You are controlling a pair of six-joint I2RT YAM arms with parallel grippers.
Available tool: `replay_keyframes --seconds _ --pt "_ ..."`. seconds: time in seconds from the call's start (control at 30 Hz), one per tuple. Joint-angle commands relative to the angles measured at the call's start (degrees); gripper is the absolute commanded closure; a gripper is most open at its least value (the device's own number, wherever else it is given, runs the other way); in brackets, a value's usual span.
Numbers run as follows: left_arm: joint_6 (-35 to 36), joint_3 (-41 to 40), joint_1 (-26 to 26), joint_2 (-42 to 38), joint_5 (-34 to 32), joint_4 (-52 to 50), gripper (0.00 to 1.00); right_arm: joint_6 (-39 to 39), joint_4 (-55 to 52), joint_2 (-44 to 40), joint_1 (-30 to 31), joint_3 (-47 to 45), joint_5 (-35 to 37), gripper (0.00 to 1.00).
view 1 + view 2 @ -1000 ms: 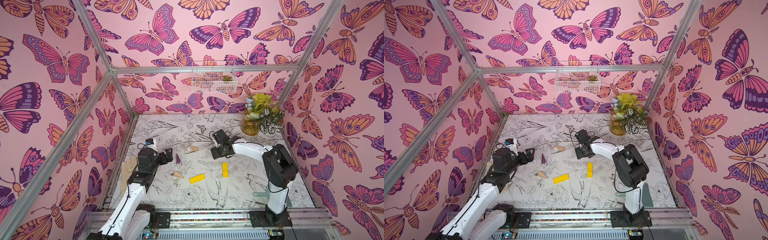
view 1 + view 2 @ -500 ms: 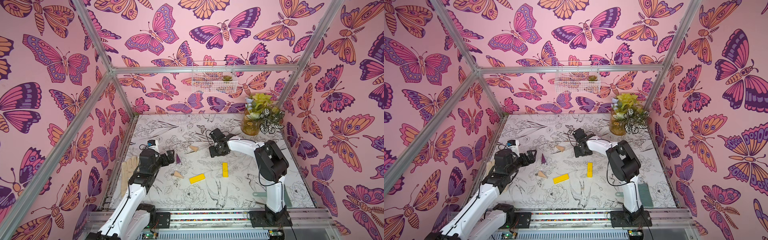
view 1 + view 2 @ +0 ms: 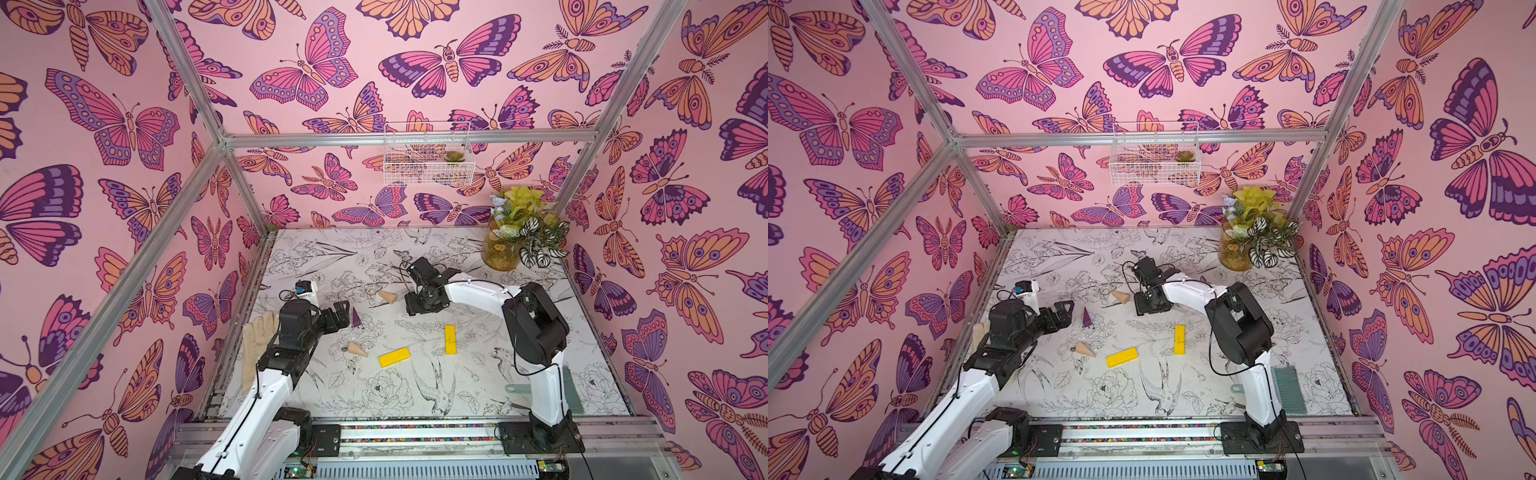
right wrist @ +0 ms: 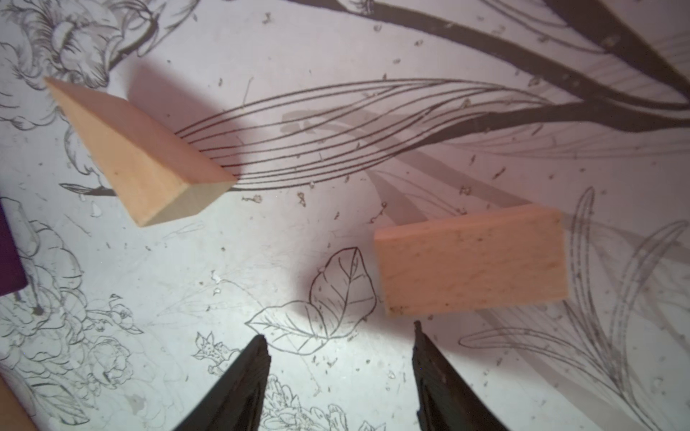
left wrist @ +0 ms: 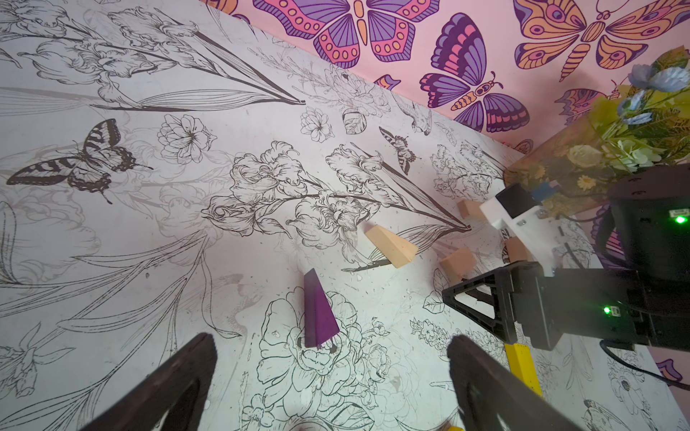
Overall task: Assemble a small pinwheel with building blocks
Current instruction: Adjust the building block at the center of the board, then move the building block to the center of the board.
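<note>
Floral table (image 3: 332,399) spreads below. Left gripper (image 5: 329,337) gapes wide; purple wedge (image 5: 317,313) sits just ahead, centred on its gap, tip pointing away. Right gripper (image 4: 339,332) is half-parted, empty; tan block (image 4: 472,261) lies just beyond one fingertip (image 4: 429,365), long axis across the gap. Both top views hide that block under the gripper.

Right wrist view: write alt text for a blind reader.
The right gripper, jaws open and empty, hovers over the flower-printed table. A tan rectangular block lies just beyond one jaw tip; a tan wedge lies farther off.
</note>
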Motion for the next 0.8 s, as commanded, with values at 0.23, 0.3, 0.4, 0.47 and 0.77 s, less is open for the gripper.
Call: replay_keyframes --seconds 0.23,0.3,0.4,0.47,0.77 --pt "-0.1 -1.3 -0.2 -0.6 -0.2 -0.8 0.0 -0.9 -6.5 -3.9 -0.7 2.6 9.6 0.28" --pt "-0.1 -1.2 -0.3 -0.7 -0.2 -0.7 0.0 -1.6 -8.2 -1.8 -1.3 4.9 9.7 0.26" --pt "-0.2 -1.2 -0.3 -0.8 -0.1 -0.8 0.0 -2.7 -10.1 1.1 -2.3 7.7 10.2 0.24" --pt "-0.3 -1.3 -0.3 -0.8 0.0 -0.8 0.0 -3.4 -11.0 2.9 -2.7 9.3 10.4 0.23" --pt "-0.7 -1.3 -0.2 -0.9 0.4 -0.8 0.0 -5.5 -13.6 8.8 -2.7 14.5 8.8 0.21"
